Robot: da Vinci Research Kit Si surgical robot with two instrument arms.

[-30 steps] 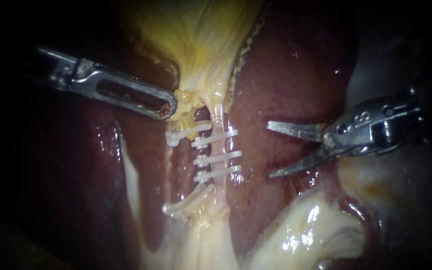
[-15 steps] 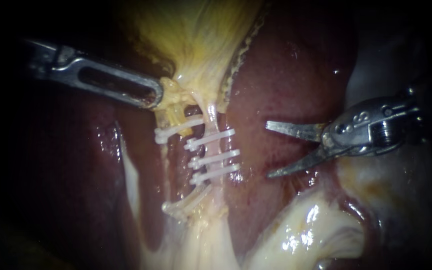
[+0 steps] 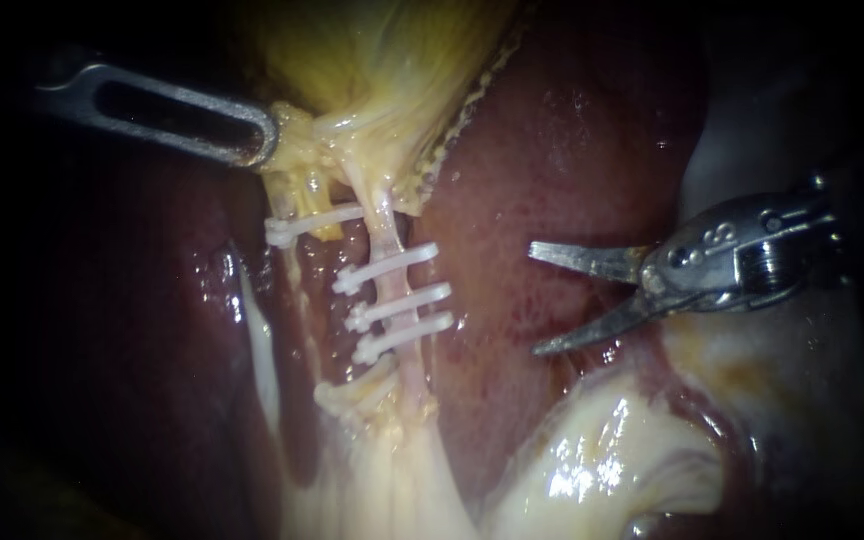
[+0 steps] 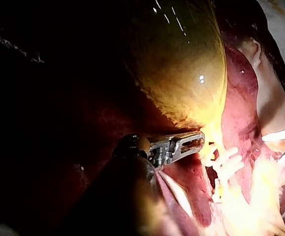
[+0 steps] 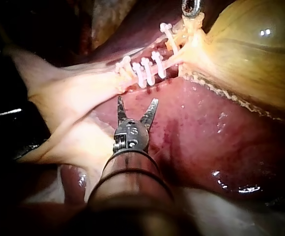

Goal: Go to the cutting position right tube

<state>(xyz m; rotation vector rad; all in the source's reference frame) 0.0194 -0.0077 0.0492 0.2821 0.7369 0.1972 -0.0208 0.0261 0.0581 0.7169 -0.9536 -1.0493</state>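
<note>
The right tube (image 3: 385, 230) is thin and pink, running down from the yellow gallbladder (image 3: 382, 60), and three white clips (image 3: 399, 303) cross it. My right instrument (image 3: 534, 300) holds its two blades open over the liver (image 3: 552, 150), well to the right of those clips and apart from them. In the right wrist view its open blades (image 5: 137, 105) point at the clips (image 5: 145, 69) with a gap between. My left instrument (image 3: 257, 135) is shut on the yellow tissue at the gallbladder's neck, holding it up and left. The left tube (image 3: 297, 205) carries its own clip (image 3: 302, 225).
Pale fatty tissue (image 3: 612, 460) lies below the right instrument. Another white clip (image 3: 352, 390) sits low on the left tube. In the left wrist view the gallbladder (image 4: 182, 59) bulges ahead of the left jaws (image 4: 189, 142).
The left instrument has drawn the gallbladder's neck up and to the left, and both tubes with their clips have shifted left and stretched. The right instrument has stayed in place, blades open.
</note>
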